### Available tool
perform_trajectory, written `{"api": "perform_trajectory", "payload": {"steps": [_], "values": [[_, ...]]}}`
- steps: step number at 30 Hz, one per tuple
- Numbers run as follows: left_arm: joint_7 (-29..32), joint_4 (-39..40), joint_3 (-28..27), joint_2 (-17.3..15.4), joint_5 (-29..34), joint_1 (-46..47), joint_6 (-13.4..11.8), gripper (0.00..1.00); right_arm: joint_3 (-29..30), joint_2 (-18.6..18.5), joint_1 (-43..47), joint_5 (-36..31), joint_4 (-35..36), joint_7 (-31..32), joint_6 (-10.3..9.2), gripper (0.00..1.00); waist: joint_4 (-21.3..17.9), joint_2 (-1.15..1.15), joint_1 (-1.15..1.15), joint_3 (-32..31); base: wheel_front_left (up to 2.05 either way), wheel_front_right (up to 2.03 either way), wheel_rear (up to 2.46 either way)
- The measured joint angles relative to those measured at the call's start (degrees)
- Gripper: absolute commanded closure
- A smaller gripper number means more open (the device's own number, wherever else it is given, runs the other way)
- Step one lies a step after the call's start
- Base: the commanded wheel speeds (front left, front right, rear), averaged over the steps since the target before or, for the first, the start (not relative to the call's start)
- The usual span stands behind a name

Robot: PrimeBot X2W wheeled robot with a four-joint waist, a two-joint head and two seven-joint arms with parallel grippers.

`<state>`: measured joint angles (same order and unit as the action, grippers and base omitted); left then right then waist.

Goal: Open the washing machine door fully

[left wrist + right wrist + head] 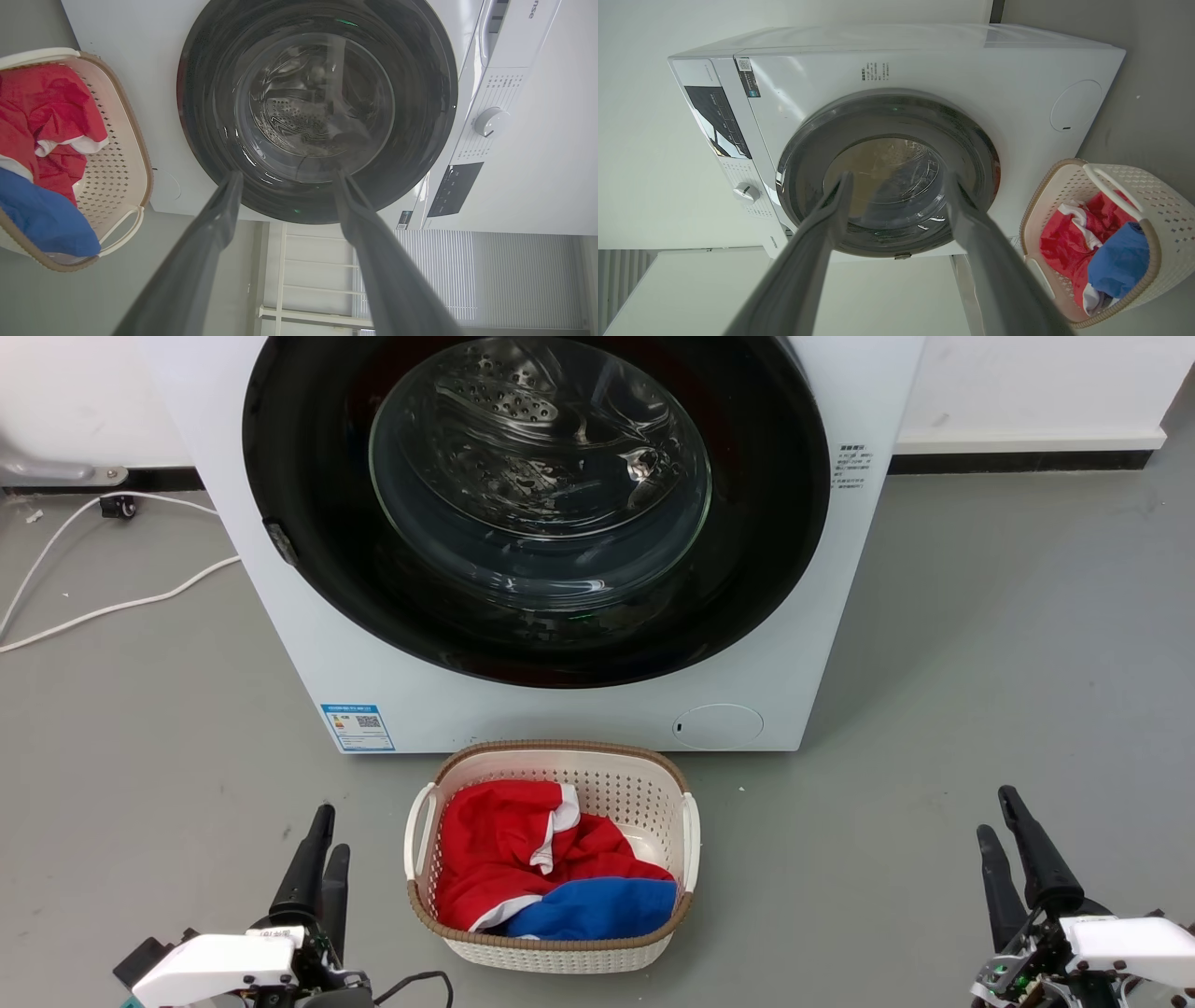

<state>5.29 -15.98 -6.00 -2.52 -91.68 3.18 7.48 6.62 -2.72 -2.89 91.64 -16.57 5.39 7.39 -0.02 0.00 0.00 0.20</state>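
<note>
Washing machine door (537,509), a large round glossy black disc with a clear domed glass centre, sits shut flush on the white boxy machine (560,714); I judge nothing done yet. My left gripper (332,828) and right gripper (996,810) hang released, well short of that machine.

The washing machine door (537,504) is closed, a laundry basket (607,782) before it.

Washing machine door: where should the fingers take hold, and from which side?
At the small grey catch on the rim of the washing machine door, on the robot's left. The glossy disc lies flush with the white front; that catch is the one raised part seen. Probably the left gripper, open, should come from the left and hook behind it.
</note>
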Motion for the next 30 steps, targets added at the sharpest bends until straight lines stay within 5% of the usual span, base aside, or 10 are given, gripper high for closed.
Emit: {"api": "perform_trajectory", "payload": {"steps": [8, 30], "values": [[-2.10, 2.42, -0.49, -0.01, 7.78, -0.03, -1.31, 0.00, 1.35, 0.01, 0.64, -6.70, 1.36, -2.26, 0.00, 0.00, -0.03, 0.00, 0.00, 0.12, 0.00, 0.00, 0.00], [-7.31, 9.29, 5.05, -0.27, 37.06, -1.30, -8.61, 0.00, -0.65, 0.01, 3.52, -38.84, 11.71, -7.42, 0.00, 0.00, 0.02, 0.00, 0.00, 0.33, 0.00, 0.00, 0.00]]}}
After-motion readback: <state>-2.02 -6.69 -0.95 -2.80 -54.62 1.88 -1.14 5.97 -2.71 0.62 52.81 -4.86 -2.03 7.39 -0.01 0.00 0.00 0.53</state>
